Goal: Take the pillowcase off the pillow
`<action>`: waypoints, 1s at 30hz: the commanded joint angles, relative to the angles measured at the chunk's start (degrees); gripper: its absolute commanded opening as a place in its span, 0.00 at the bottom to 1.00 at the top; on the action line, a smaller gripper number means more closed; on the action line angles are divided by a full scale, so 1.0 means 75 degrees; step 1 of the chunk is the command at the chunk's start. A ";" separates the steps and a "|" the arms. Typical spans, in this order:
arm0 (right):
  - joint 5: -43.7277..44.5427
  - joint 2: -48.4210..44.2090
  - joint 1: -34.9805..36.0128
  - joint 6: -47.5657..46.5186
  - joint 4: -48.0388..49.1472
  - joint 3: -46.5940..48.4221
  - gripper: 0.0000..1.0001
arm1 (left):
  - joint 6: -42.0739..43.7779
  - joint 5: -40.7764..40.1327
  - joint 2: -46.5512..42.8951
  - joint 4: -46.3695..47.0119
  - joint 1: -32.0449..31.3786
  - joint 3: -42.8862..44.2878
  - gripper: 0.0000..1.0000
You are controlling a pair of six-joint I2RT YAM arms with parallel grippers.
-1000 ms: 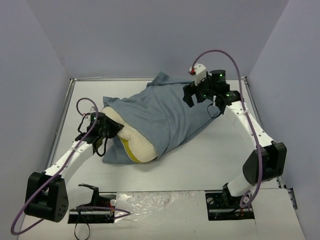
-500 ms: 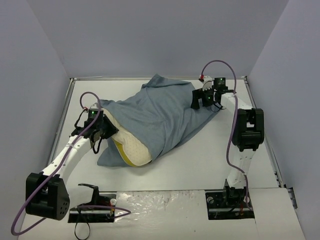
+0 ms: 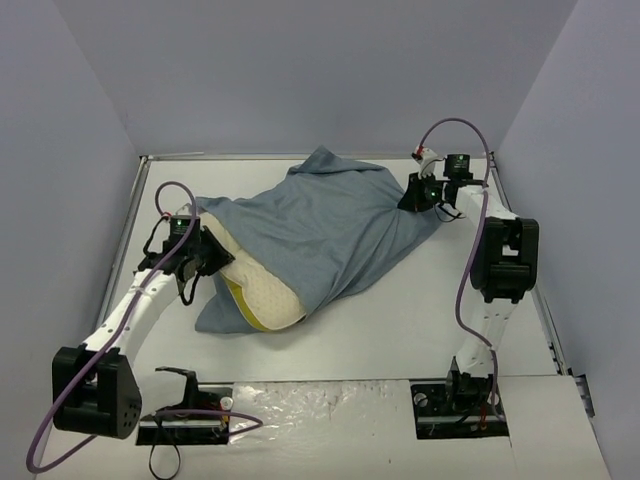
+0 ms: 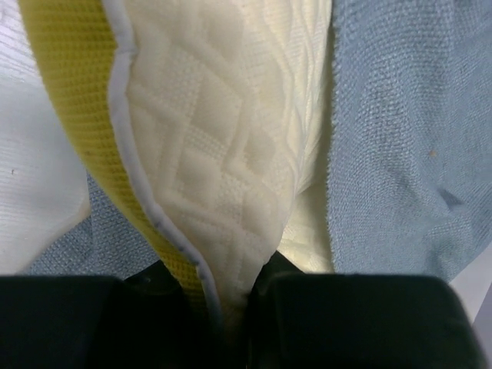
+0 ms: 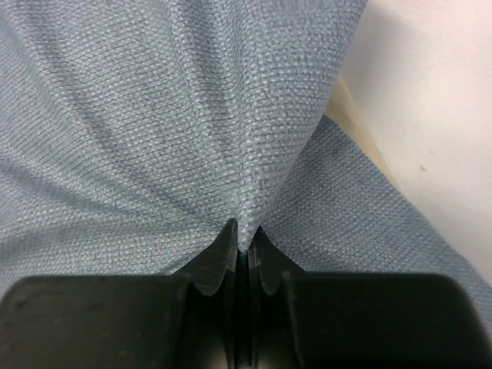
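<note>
The pillowcase (image 3: pixel 330 225) lies spread across the middle of the table (image 3: pixel 430 320) with its plain grey-blue face outward, running from the far right toward the near left. The right gripper (image 3: pixel 414 194) sits at the cloth's far right end. In the right wrist view its two fingers (image 5: pixel 217 260) are pressed together on a gathered fold of the cloth, and creases fan out from the pinch. The pillow (image 3: pixel 268 292) is partly inside this sack. Its cream quilted near-left end, with a yellow edge strip, pokes out of the opening, and the rest is covered by the cloth. A flap of the pillowcase lies flat on the table beneath the bare end and to its left. The left gripper (image 3: pixel 222 258) is at the left side of that bare end. The left wrist view shows it clamped on the pillow's edge, with the yellow trim and pale piping running down between the fingers (image 4: pixel 292 300). The grey-blue cloth lies just to the right there, touching the pillow. The two grippers are well apart, one at each end of the bundle.
</note>
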 commanded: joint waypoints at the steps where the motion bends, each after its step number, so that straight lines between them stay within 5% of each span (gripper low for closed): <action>1: 0.0855 -0.1320 -0.0491 -0.0583 0.0200 -0.0431 0.00 | 0.0490 -0.0233 -0.0223 -0.0408 0.0525 0.0459 0.02; 12: 0.2112 -0.4157 -0.2952 0.0003 0.2521 -0.2950 0.00 | 0.0457 -0.0373 0.0069 -0.0245 0.2727 0.1830 0.02; 17: 0.1609 -0.4558 -0.4169 -0.0138 0.2697 -0.3443 0.00 | 0.0420 -0.0104 0.0503 -0.0220 0.3115 0.2369 0.02; 20: 0.0125 -0.4163 -0.4138 -0.1011 0.1507 -0.3037 0.01 | 0.0548 0.0469 0.0854 0.0014 0.3128 0.2428 0.02; 21: -0.0913 -0.3997 -0.3951 -0.1516 0.0899 -0.2848 0.12 | 0.0572 0.0947 0.0994 0.0084 0.3093 0.2393 0.02; 22: -0.1132 -0.3810 -0.3671 -0.2055 -0.0535 -0.2638 0.23 | 0.0607 0.1125 0.1239 0.0073 0.3011 0.2381 0.02; 23: -0.1204 -0.3518 -0.3332 -0.2791 -0.0978 -0.2427 0.44 | 0.0654 0.1232 0.1300 0.0049 0.2976 0.2358 0.02; 24: -0.1297 -0.3422 -0.2632 -0.3054 -0.1284 -0.2390 0.52 | 0.0805 0.1267 0.1324 0.0084 0.2929 0.2300 0.02; 28: -0.1263 -0.3176 -0.0848 -0.3441 -0.1428 -0.2507 0.78 | 0.1380 0.1081 0.1113 -0.0230 0.2706 0.2146 0.02; 29: -0.1101 -0.3175 -0.0484 -0.3640 -0.1382 -0.2507 0.97 | 0.1601 0.1022 0.1101 -0.0337 0.2659 0.2193 0.02; 30: -0.0821 -0.3199 0.0238 -0.3897 -0.1021 -0.2623 1.00 | 0.1685 0.0975 0.1101 -0.0512 0.2624 0.2240 0.02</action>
